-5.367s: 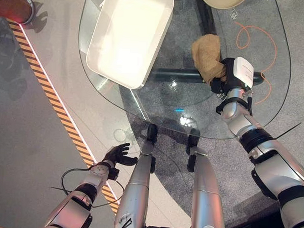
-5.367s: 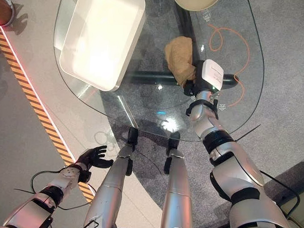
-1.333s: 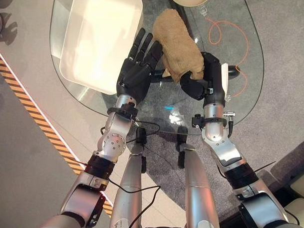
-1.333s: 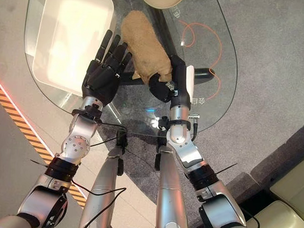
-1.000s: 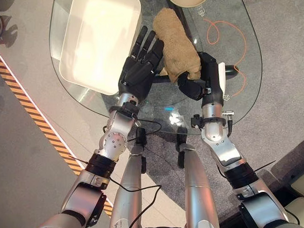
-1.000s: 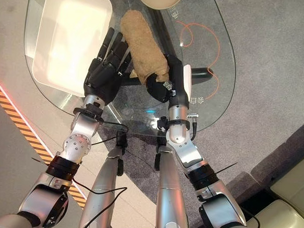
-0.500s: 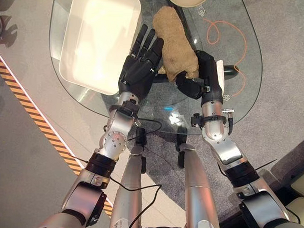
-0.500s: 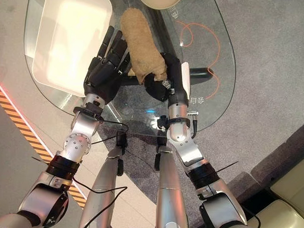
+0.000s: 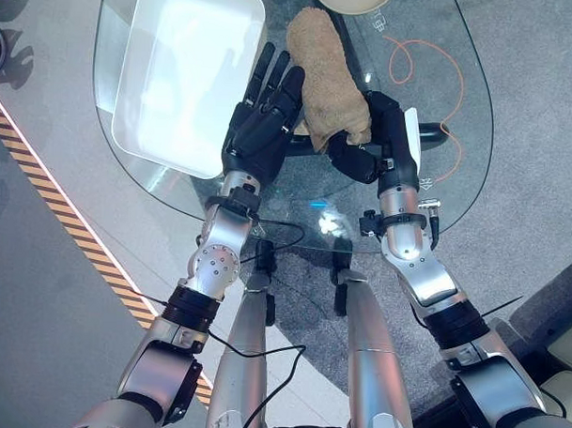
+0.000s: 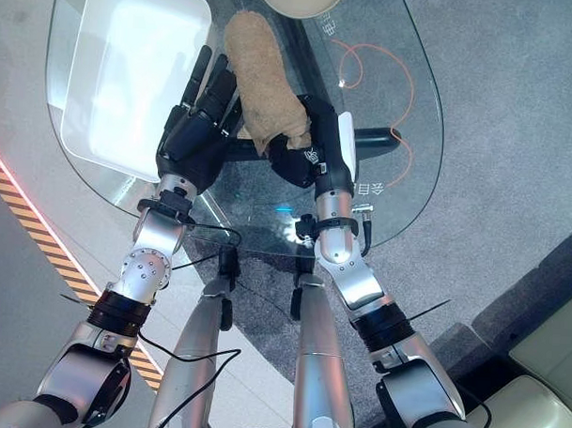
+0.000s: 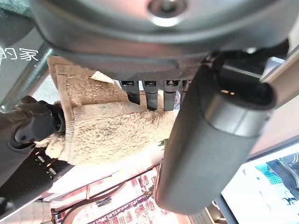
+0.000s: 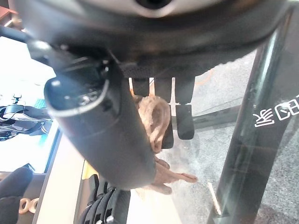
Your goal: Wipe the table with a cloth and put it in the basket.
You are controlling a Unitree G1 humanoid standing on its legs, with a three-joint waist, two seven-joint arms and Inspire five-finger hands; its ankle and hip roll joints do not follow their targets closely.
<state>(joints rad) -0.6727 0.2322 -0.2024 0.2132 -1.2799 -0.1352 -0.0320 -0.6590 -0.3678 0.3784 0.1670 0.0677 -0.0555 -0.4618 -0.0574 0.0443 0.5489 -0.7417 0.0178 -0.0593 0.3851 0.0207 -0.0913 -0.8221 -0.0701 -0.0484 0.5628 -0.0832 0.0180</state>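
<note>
So the right hand (image 9: 368, 146) is gripping the near end of the tan cloth (image 9: 324, 65), which is held above the glass surface (image 9: 458, 135) just right of the white basket (image 9: 178, 69). Just as a second ago, the left hand (image 9: 261, 119) is sitting close, fingers straight and touching the cloth's left edge. Looks like a handover or two-handed lift toward the basket is coming up; the wiping seems done.

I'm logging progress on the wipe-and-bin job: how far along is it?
Whether wiping is finished can't be judged. In hand: the right hand grips the tan cloth above the glass table, with the left hand open beside it. Left: putting the cloth into the white basket.
</note>
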